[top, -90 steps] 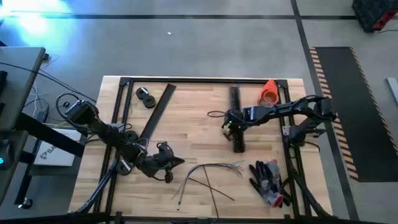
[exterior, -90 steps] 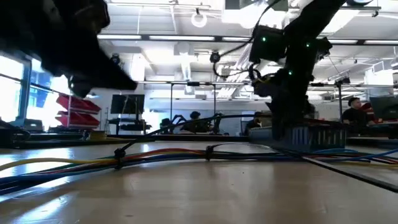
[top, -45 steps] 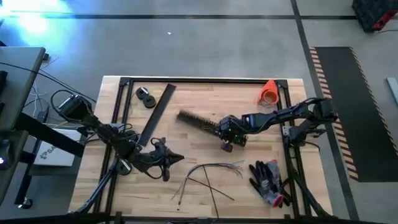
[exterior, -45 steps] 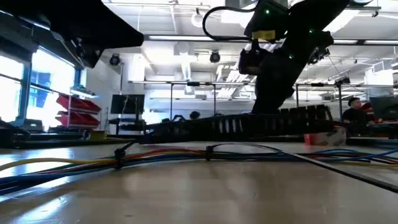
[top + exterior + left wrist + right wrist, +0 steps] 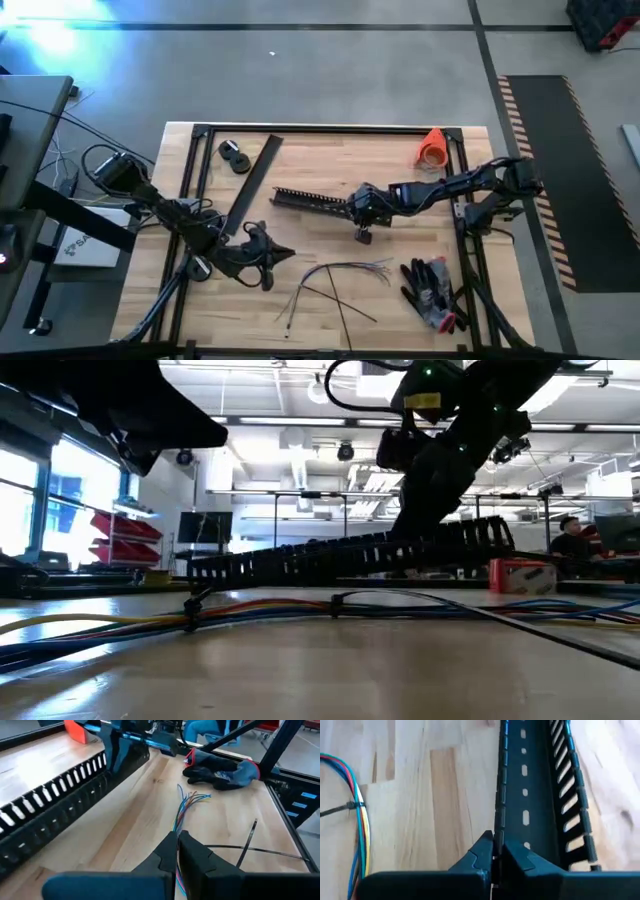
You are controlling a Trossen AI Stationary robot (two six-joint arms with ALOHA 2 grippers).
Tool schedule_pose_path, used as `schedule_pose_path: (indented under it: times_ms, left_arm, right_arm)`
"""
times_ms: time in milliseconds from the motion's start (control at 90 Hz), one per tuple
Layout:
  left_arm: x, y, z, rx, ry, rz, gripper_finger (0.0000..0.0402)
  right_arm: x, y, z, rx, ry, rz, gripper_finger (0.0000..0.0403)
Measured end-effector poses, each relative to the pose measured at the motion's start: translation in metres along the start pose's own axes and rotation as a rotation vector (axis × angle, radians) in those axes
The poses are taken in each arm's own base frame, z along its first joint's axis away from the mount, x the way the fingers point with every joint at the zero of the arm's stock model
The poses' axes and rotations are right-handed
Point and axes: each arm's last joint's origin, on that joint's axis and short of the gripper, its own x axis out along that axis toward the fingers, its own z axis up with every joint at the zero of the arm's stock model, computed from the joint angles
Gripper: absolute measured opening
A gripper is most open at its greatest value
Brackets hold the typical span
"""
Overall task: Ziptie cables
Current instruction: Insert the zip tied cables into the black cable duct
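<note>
Right gripper (image 5: 358, 207) swings the slotted black strip (image 5: 310, 199) from upright near the far edge to crosswise mid-table; left arm pulls back slightly.

Grey concrete floor (image 5: 330, 70), bright windows (image 5: 60, 490)

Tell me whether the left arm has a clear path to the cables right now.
Probably yes. The left gripper sits just beside the cables, fingers shut and empty, with bare table between. The slotted black duct, held by the right gripper, lies farther back, not across that path.

Black slotted strip (image 5: 310, 201), multicoloured cables (image 5: 335, 278), pale wooden table (image 5: 320, 160).
</note>
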Motion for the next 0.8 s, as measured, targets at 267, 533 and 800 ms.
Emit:
schedule_pose_path:
  times_ms: [267, 533, 800]
  left_arm:
    - [-0.005, -0.015, -0.002, -0.035, 0.174, -0.170, 0.0011]
    - [-0.015, -0.063, 0.011, -0.134, 0.413, -0.081, 0.0006]
    - [0.012, -0.093, -0.018, -0.330, 0.527, 0.008, 0.0049]
  right_arm:
    - [-0.006, 0.002, 0.017, -0.082, -0.048, -0.016, 0.0158]
    - [-0.026, 0.048, 0.046, -0.172, -0.131, -0.051, 0.0206]
    - [-0.041, 0.115, 0.027, -0.183, -0.201, -0.145, 0.0181]
